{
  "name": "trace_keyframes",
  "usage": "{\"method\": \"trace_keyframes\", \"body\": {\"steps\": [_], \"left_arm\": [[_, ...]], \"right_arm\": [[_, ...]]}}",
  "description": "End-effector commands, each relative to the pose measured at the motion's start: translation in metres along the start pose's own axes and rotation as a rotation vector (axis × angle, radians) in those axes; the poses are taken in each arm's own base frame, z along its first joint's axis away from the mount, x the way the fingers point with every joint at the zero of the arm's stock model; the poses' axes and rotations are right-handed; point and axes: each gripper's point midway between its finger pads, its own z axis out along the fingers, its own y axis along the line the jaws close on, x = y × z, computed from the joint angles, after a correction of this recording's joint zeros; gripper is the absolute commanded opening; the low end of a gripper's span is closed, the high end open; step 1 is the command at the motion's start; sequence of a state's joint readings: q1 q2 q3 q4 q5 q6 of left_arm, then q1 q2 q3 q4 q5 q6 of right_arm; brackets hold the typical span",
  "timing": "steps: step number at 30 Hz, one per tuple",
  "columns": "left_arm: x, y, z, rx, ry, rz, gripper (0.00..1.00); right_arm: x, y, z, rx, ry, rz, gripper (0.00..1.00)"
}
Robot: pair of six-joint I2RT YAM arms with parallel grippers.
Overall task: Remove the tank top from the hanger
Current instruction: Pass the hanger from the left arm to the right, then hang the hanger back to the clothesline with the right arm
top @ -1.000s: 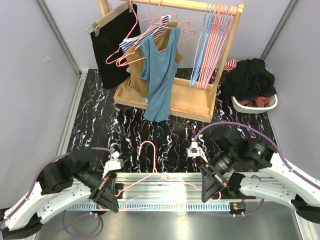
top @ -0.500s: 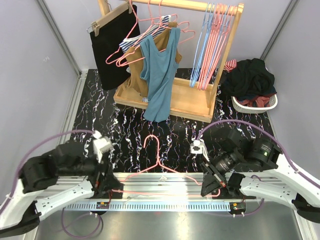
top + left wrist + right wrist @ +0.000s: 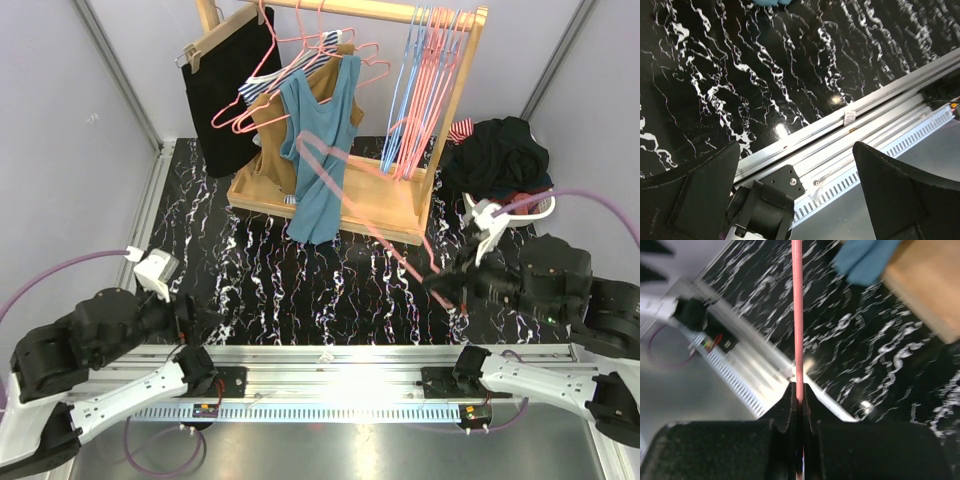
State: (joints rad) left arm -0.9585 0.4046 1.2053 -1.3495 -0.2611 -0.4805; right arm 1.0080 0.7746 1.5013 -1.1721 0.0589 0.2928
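Top view: blue tank top [image 3: 322, 150] at 12 o'clock, hanging from the wooden rack [image 3: 350, 205], hem draped over the rack's base; strap end lost among several pink hangers [image 3: 240, 122] under the top bar [image 3: 360, 9], so which one carries it I cannot tell. Tan top [image 3: 268, 150] just behind it toward 11 o'clock; black garment [image 3: 225, 95] farther left.

Right gripper [image 3: 799, 390] at 4 o'clock, jaws pressed together on a bare wire hanger [image 3: 797, 315], pink, no cloth on it. Left gripper [image 3: 795, 167] at 8 o'clock, fingers spread wide, nothing between them; only table [image 3: 740, 75] and aluminium rail [image 3: 880, 115] below.

Handling, judged: tank top looks like thin knit, light and limp; should sag and stretch rather than lift as one piece; likely slides easily along smooth wire, but straps may snag on neighbouring hooks. Best hold: a pinch of doubled fabric at one strap, or the free hem at the garment's 6 o'clock; its hanger needs steadying or it will swing.

Hard to read: the held hanger is a smeared streak in the top view, running toward 11 o'clock, hook not made out; right wrist view shows only a straight run of wire; left fingertips hidden under the arm in the top view; basket [image 3: 510, 212] at 2 o'clock holds dark clothes, items not separable.
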Motion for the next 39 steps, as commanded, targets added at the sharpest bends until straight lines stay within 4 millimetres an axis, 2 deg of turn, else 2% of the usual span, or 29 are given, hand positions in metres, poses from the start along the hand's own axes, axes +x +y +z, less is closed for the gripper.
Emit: {"method": "trace_keyframes", "body": {"steps": [1, 6, 8, 10, 11, 12, 15, 18, 20, 21, 22, 25, 26, 32, 35, 39], "left_arm": [[-0.012, -0.007, 0.002, 0.041, -0.080, -0.044, 0.99], [-0.001, -0.007, 0.005, 0.060, -0.074, -0.060, 0.99], [0.001, -0.010, 0.006, 0.079, -0.077, -0.068, 0.99], [0.004, -0.011, 0.010, 0.091, -0.076, -0.070, 0.99], [0.006, -0.012, 0.010, 0.100, -0.072, -0.073, 0.99], [0.009, -0.012, 0.012, 0.103, -0.069, -0.069, 0.99], [0.011, -0.014, 0.012, 0.116, -0.071, -0.071, 0.99], [0.013, -0.013, 0.012, 0.127, -0.078, -0.071, 0.99], [0.015, -0.013, 0.011, 0.134, -0.085, -0.073, 0.99], [0.016, -0.013, 0.012, 0.134, -0.083, -0.074, 0.99], [0.018, -0.012, 0.012, 0.138, -0.088, -0.076, 0.99], [0.018, -0.012, 0.010, 0.142, -0.094, -0.079, 0.99], [0.018, -0.011, 0.009, 0.146, -0.102, -0.084, 0.99], [0.022, -0.010, 0.008, 0.157, -0.116, -0.100, 0.99], [0.024, -0.009, 0.007, 0.162, -0.121, -0.109, 0.99], [0.024, -0.008, 0.005, 0.167, -0.131, -0.118, 0.99]], "right_arm": [[-0.065, -0.044, 0.014, 0.319, -0.220, 0.019, 0.00], [-0.116, -0.059, 0.019, 0.488, -0.353, 0.089, 0.00], [-0.128, -0.070, 0.019, 0.589, -0.389, 0.114, 0.00], [-0.141, -0.074, 0.028, 0.651, -0.407, 0.133, 0.00], [-0.142, -0.073, 0.043, 0.666, -0.386, 0.125, 0.00], [-0.151, -0.072, 0.042, 0.677, -0.410, 0.145, 0.00], [-0.161, -0.069, 0.060, 0.682, -0.391, 0.152, 0.00], [-0.172, -0.079, 0.076, 0.673, -0.376, 0.199, 0.00], [-0.177, -0.096, 0.082, 0.693, -0.380, 0.250, 0.00], [-0.179, -0.096, 0.089, 0.655, -0.370, 0.264, 0.00], [-0.180, -0.104, 0.097, 0.665, -0.366, 0.287, 0.00], [-0.186, -0.105, 0.109, 0.623, -0.353, 0.312, 0.00], [-0.186, -0.109, 0.120, 0.618, -0.333, 0.320, 0.00], [-0.202, -0.109, 0.137, 0.553, -0.327, 0.346, 0.00], [-0.209, -0.118, 0.143, 0.542, -0.329, 0.373, 0.00], [-0.209, -0.127, 0.155, 0.548, -0.290, 0.393, 0.00]]}}
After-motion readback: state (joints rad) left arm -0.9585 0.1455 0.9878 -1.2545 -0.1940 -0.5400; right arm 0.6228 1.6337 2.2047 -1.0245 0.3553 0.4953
